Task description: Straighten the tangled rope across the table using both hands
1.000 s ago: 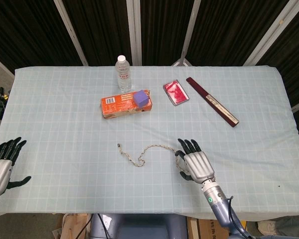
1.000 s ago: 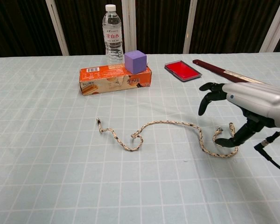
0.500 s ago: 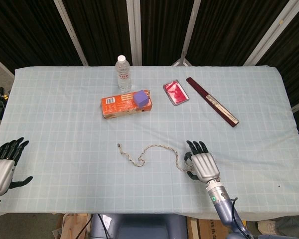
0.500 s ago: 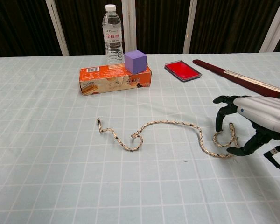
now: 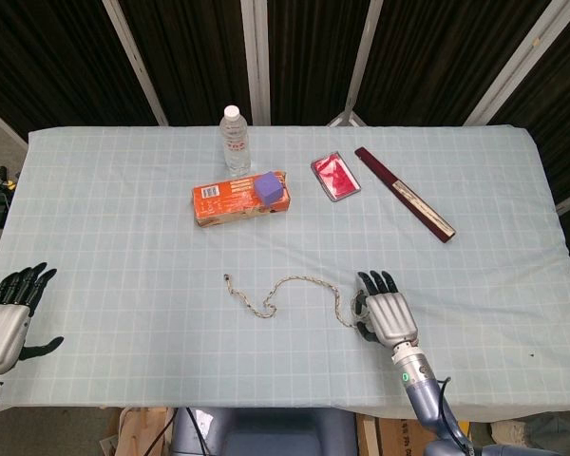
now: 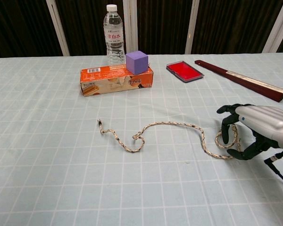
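The thin braided rope lies near the table's front centre, with a small kink left of middle and a curl at its right end. My right hand hovers just right of that curl, palm down. Its dark fingers arch over the curl and the thumb sits low beside it; no grip on the rope shows. My left hand hangs at the table's front left corner, fingers spread, holding nothing, far from the rope's left end. The chest view does not show it.
An orange box with a purple cube on top lies behind the rope, a water bottle beyond it. A red tin and a dark red flat stick lie at back right. The table's front edge runs close behind both hands.
My right hand has slid right and back toward the front edge, sinking lower over the rope's right curl. The rope and the left hand have barely shifted.
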